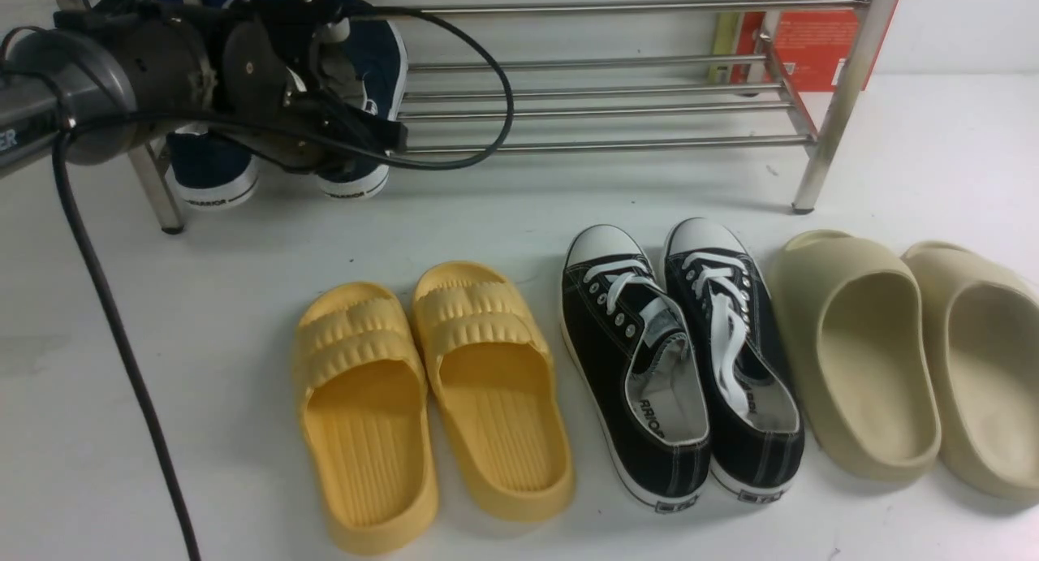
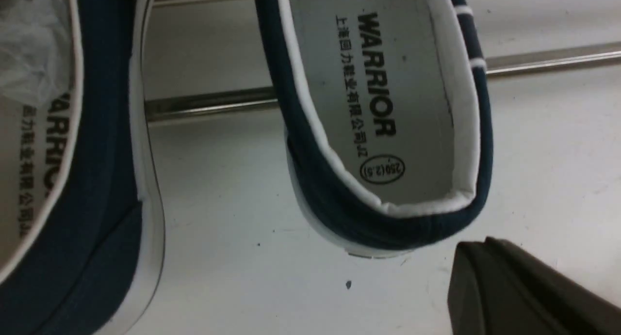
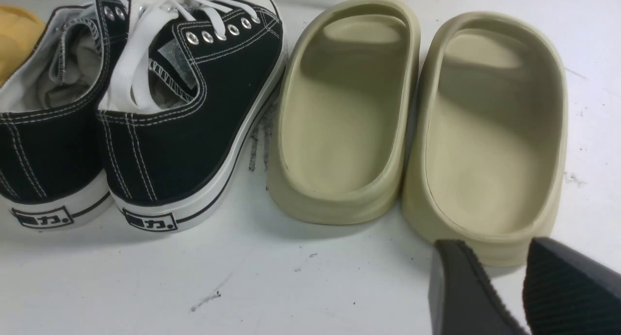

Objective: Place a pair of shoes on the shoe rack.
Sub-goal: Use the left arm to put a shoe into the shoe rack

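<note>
The pair of shoes, navy slip-ons with white soles, lies on the low shelf of the shoe rack (image 1: 601,106) at its left end. One shoe (image 1: 211,179) and the other (image 1: 361,183) have their heels sticking out past the front bar. My left arm (image 1: 162,66) hangs over them. In the left wrist view my left gripper (image 2: 478,245) is shut and empty, just off the heel of one shoe (image 2: 388,107); its partner (image 2: 97,180) lies alongside. My right gripper (image 3: 495,247) is open and empty, close to a beige slide's heel.
On the white table in front of the rack stand yellow slides (image 1: 430,399), black lace-up sneakers (image 1: 682,358) and beige slides (image 1: 893,358). An orange box (image 1: 820,33) stands behind the rack's right end. A black cable (image 1: 122,342) trails down the left side.
</note>
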`<state>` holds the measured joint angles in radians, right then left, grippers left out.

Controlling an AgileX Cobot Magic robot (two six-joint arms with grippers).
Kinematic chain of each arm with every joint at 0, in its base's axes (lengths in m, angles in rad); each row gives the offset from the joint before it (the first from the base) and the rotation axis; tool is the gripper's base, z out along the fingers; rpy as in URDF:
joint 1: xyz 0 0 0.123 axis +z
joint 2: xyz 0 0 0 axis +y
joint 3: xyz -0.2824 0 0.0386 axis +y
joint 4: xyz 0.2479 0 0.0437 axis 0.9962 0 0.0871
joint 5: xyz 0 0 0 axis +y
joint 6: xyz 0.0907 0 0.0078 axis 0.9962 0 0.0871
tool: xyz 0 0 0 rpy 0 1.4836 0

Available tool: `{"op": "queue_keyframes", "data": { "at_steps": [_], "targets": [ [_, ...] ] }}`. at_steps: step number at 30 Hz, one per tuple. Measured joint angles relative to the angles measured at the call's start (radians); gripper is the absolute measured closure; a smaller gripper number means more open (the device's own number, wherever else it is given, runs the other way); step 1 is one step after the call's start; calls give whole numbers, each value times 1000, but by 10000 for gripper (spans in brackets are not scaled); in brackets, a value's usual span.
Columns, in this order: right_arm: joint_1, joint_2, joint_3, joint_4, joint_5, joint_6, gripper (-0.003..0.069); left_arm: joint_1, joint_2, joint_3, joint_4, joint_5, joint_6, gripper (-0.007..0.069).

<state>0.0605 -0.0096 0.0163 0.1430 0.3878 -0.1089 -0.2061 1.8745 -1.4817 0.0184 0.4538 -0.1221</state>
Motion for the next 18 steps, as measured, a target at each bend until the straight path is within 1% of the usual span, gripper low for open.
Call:
{"op": "queue_keyframes", "data": {
  "at_steps": [5, 6, 8, 12, 14, 18],
  "targets": [
    [0, 0, 0, 0, 0, 0, 419, 0, -4, 0, -18, 35, -13, 638],
    [0, 0, 0, 0, 0, 0, 419, 0, -12, 0, -57, 96, -23, 638],
    [0, 0, 0, 0, 0, 0, 419, 0, -20, 0, -81, 168, -29, 638],
    [0, 0, 0, 0, 0, 0, 419, 0, -14, -2, -91, 247, -30, 638],
    [0, 0, 0, 0, 0, 0, 419, 0, -5, -2, -84, 236, -31, 638],
    [0, 0, 0, 0, 0, 0, 419, 0, 41, -3, -39, 124, -35, 638]
  ]
}}
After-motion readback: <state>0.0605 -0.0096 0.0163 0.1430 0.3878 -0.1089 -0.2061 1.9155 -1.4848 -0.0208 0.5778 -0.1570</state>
